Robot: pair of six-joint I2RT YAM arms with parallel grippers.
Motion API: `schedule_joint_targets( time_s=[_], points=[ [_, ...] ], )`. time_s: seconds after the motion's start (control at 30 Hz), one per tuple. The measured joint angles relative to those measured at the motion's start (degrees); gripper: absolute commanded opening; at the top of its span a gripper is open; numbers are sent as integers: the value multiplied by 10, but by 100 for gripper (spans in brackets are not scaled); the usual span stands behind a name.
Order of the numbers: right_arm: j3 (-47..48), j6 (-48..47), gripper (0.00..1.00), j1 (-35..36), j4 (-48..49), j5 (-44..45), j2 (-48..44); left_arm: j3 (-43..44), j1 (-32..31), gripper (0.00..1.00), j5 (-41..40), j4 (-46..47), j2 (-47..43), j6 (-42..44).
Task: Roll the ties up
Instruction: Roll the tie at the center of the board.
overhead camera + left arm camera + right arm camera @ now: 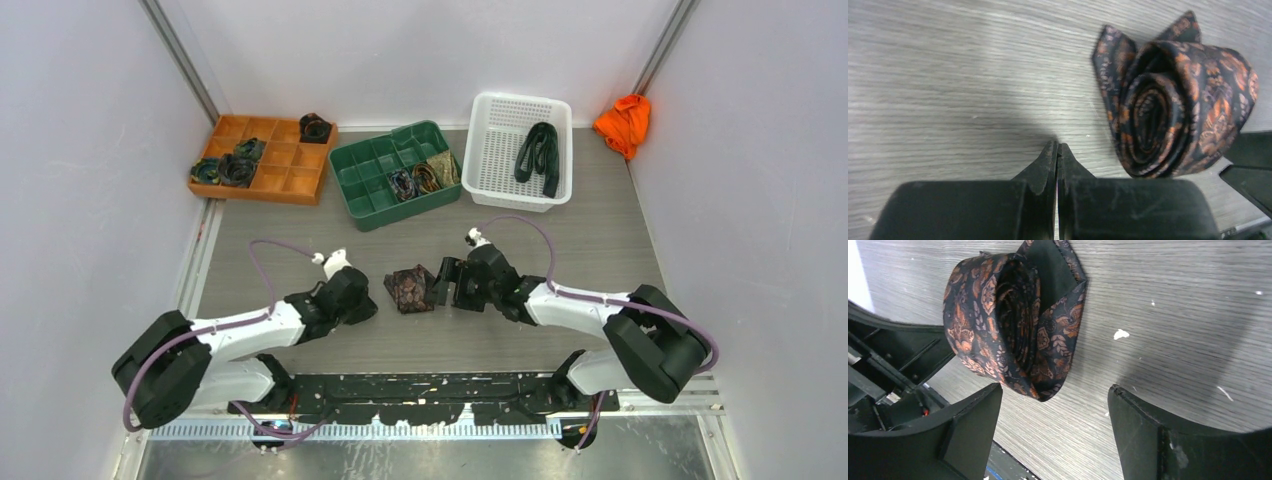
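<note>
Lying coiled — tie (410, 289); left claw (1057, 150) pinched closed, right claw (1055, 391) spread.

The grey wood-grain tabletop (600, 250) carried an orange divided tray (278, 155) far left, a green divided tray (365, 162) beside it, a white basket (495, 150) far right, and a rolled tie (411, 289) lying near the middle.

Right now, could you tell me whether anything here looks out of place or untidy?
The orange cloth lies crumpled at the far right edge beside the white basket, outside every container. The coiled patterned tie has its pointed end sticking out of the roll.
</note>
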Motion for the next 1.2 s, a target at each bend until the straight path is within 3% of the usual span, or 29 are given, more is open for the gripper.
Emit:
schedule_joint_targets(
  time_s=[0.3,0.6,1.2],
  points=[
    [-24,40,86,-10,114,-38,43,-13,14,0,49,141,68,2],
    [15,49,86,-21,219,-67,139,-9,27,0,73,216,115,18],
    [73,59,71,-31,333,-175,265,7,84,0,146,299,179,46]
  ],
)
